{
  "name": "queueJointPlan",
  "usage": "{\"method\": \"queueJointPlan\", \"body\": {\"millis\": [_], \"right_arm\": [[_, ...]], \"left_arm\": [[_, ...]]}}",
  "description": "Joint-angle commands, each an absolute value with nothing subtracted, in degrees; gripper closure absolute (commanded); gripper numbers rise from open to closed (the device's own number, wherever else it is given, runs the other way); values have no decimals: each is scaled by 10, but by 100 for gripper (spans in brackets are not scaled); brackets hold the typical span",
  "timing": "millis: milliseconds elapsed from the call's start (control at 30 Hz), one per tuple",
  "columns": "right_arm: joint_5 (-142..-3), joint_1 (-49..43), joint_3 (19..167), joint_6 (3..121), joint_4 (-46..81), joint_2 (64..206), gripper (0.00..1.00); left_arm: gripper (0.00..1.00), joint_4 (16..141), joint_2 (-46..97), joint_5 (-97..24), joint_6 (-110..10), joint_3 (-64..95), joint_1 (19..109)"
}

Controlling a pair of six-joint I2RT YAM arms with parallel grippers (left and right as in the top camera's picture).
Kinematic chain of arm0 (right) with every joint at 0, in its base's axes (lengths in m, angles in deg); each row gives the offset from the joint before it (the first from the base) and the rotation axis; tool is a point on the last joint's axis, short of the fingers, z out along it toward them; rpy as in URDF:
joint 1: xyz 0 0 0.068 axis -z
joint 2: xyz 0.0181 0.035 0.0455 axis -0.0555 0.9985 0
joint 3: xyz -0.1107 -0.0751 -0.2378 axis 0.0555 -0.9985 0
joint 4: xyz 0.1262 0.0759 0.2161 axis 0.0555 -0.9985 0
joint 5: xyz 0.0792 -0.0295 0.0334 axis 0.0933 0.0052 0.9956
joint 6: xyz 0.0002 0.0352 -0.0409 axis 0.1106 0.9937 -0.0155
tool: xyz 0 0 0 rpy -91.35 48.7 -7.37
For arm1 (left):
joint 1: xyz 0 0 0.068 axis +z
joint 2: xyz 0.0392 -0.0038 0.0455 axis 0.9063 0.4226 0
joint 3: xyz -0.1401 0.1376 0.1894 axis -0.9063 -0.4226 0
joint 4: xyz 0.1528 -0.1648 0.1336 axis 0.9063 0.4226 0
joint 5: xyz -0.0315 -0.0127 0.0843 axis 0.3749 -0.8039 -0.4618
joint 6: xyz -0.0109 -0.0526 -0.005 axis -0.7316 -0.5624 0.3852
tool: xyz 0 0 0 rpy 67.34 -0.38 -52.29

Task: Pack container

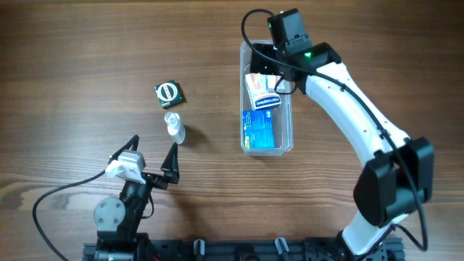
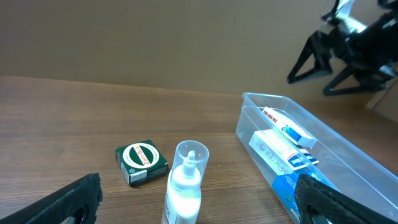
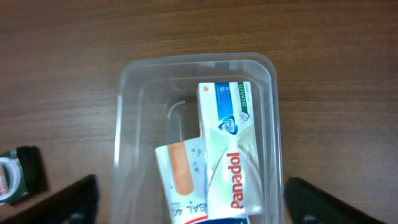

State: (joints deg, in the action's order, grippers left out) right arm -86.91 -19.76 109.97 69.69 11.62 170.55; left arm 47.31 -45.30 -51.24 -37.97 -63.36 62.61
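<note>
overhead, the container lay on the tabletop, long axis 12 to 6 o'clock, with the right gripper wide open and empty over its 12 o'clock end. the white bottle sat at its 9 o'clock, nearer the left gripper. at the left wrist, that gripper gaped empty, the bottle at its 12 o'clock. at the right wrist, boxes lay inside the container.

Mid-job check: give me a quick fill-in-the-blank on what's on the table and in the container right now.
1. The Panadol box lies ____ the container.
2. The bottle beside the green box is ____ in colour.
3. The left pincer and right pincer both stand ____.
Missing words: inside; white; open.
</note>
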Motion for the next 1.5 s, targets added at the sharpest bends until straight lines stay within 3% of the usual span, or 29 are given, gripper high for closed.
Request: {"method": "queueJointPlan", "body": {"millis": [0,167,433,800,1467], "right_arm": [[-896,-165,1121,740,99,1611,0],[-908,-37,1121,837,22,1587,0],[-864,122,1120,841,-31,1638,0],[-908,136,1120,841,-29,1714,0],[-939,137,1120,841,-3,1720,0]], "left_arm": [[0,474,-455,-508,-369,-637,630],[0,474,-455,-508,-369,-637,630],[0,474,-455,-508,-369,-637,630],[0,474,-455,-508,-369,-637,630],[0,474,-455,-508,-369,-637,630]]}}
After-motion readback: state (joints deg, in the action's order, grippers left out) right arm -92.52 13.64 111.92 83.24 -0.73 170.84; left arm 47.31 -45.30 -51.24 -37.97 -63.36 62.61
